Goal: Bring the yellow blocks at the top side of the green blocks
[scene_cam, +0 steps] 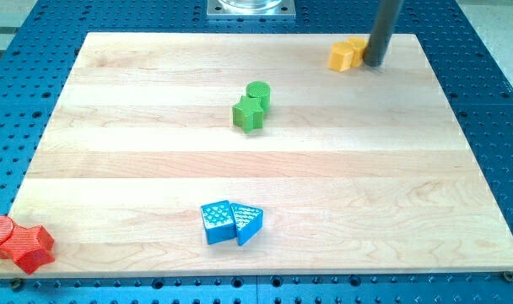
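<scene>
Two yellow blocks [348,53] sit together near the board's top right, their shapes hard to make out. My tip [375,62] stands right against their right side, partly hiding the rear one. A green cylinder [258,92] and a green star-shaped block [248,113] touch each other above the board's middle, well to the left of and below the yellow blocks.
Two blue blocks [231,222], one cube-like and one wedge-like, lie together near the bottom middle. Two red blocks [18,242] sit at the bottom left corner, partly over the wooden board's edge [265,268]. A blue perforated table surrounds the board.
</scene>
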Robot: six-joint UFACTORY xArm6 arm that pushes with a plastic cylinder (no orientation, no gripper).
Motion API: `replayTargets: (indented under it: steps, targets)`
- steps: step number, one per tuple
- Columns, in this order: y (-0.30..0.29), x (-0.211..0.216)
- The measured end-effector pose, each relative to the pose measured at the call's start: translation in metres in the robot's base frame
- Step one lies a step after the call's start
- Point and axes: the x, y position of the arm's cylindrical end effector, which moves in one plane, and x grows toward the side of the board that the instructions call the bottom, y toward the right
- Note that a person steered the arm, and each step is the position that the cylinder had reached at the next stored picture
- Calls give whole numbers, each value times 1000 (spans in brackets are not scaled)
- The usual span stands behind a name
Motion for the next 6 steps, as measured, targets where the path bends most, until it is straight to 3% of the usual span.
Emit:
replayTargets:
  steps: [1, 2, 4, 6]
  targets:
    - [10, -4]
    - [59, -38]
    - [-12, -46]
    - [-44, -8]
